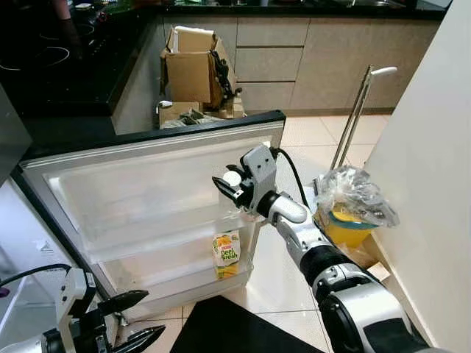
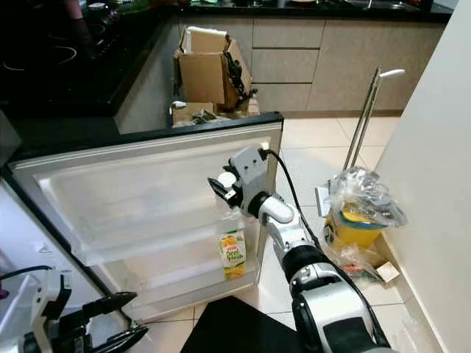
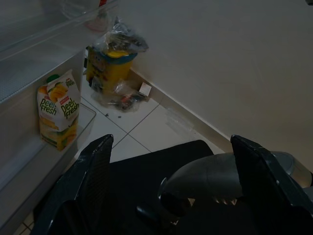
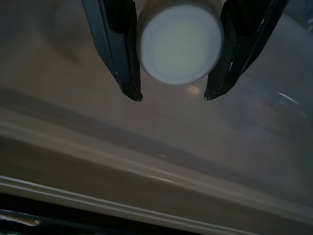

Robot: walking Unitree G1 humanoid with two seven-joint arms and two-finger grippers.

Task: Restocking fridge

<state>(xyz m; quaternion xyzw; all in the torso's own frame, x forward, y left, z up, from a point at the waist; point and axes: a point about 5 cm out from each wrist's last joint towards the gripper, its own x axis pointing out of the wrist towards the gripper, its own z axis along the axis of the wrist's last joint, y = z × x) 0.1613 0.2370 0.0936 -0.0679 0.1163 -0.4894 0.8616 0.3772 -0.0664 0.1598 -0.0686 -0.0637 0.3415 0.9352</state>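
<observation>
The fridge door (image 1: 147,184) stands open, its clear shelves facing me. My right gripper (image 1: 231,188) is at the door's middle shelf near its right end, shut on a white-capped bottle (image 1: 232,178). In the right wrist view the two black fingers press on either side of the white cap (image 4: 180,41), with the clear shelf behind them. An orange juice carton (image 1: 227,254) stands upright on the bottom door shelf, just below that gripper. My left gripper (image 1: 145,318) hangs low at the bottom left, open and empty, its fingers (image 3: 93,166) spread wide above the floor.
A yellow bin (image 1: 347,220) with a crumpled plastic bag sits on the tiles against the right wall, a long-handled dustpan (image 1: 357,110) behind it. Cardboard boxes (image 1: 191,70) stand beyond the door. A black mat (image 1: 235,327) lies at my feet. A dark counter (image 1: 66,73) runs along the left.
</observation>
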